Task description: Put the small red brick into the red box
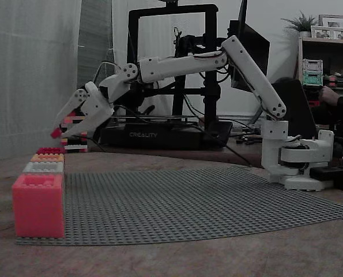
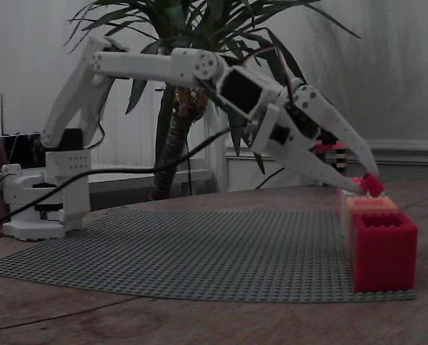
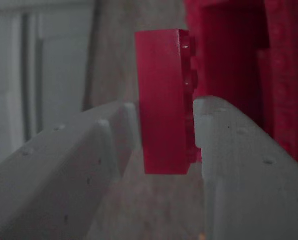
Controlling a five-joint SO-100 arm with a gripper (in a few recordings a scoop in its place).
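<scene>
As I watch from a fixed view, white arm (image 2: pixel 142 66) reaches fr 9 o'clock over grey baseplate (image 2: pixel 199 251) on table (image 2: pixel 199 323); claw (image 2: pixel 367 188) is clamped on small red brick (image 2: pixel 372 185), held just above row of boxes (image 2: pixel 372 205). Red box (image 2: pixel 383 248) sits at 5 o'clock of brick, front box in row; contact w/ row unclear.

In the wrist view the red box (image 3: pixel 284 60) runs off the upper and right edges, so its outline is cut away. The fingers (image 3: pixel 239 165) of the hand (image 3: pixel 166 107) leave by the lower edge and cover both flanks of the small red brick (image 3: pixel 161 75) they grip. The upper left is a blur. In a fixed view the pink box (image 1: pixel 38 205) at lower left hides most of the row behind it, and a person's arm (image 1: pixel 335 97) is cut by the right edge
</scene>
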